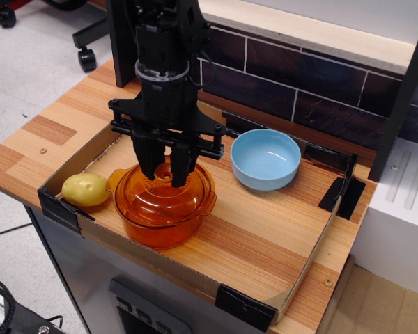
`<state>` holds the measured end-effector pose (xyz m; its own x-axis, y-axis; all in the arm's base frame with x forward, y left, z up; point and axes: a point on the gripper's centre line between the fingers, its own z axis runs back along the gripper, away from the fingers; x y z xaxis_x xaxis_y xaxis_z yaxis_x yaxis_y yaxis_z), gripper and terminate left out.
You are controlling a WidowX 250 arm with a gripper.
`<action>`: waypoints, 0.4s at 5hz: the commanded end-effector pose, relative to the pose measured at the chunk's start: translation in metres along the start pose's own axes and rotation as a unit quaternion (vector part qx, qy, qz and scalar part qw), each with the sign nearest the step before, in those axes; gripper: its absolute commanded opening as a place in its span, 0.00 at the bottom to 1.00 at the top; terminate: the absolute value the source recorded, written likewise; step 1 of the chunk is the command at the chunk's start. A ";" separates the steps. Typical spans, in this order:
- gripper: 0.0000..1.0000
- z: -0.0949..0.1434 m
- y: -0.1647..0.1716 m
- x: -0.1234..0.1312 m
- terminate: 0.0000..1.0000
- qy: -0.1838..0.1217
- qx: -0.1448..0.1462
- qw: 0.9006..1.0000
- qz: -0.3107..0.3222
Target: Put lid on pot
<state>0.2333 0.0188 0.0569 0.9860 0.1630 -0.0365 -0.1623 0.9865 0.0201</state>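
Note:
The amber glass lid [177, 197] rests on the amber glass pot [160, 228] at the front left of the wooden tray, its rim seated on the pot's rim. My black gripper [165, 174] hangs straight down over the pot, with its two fingers closed around the small knob at the lid's centre. One pot handle [210, 202] shows on the right; the left handle shows too, its tip against the yellow object.
A light blue bowl [265, 158] stands to the right behind the pot. A yellow potato-like object [86, 189] lies against the pot's left side. A low cardboard wall [313, 257] with black corner clips rings the tray. A dark tiled wall [320, 90] rises behind.

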 end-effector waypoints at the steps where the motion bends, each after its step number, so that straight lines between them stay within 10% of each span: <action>1: 0.00 0.002 0.011 0.005 0.00 -0.015 -0.002 1.000 0.004; 2: 0.00 0.001 0.015 0.005 0.00 -0.022 -0.005 1.000 0.001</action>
<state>0.2353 0.0287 0.0550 0.9867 0.1626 -0.0058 -0.1625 0.9867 0.0077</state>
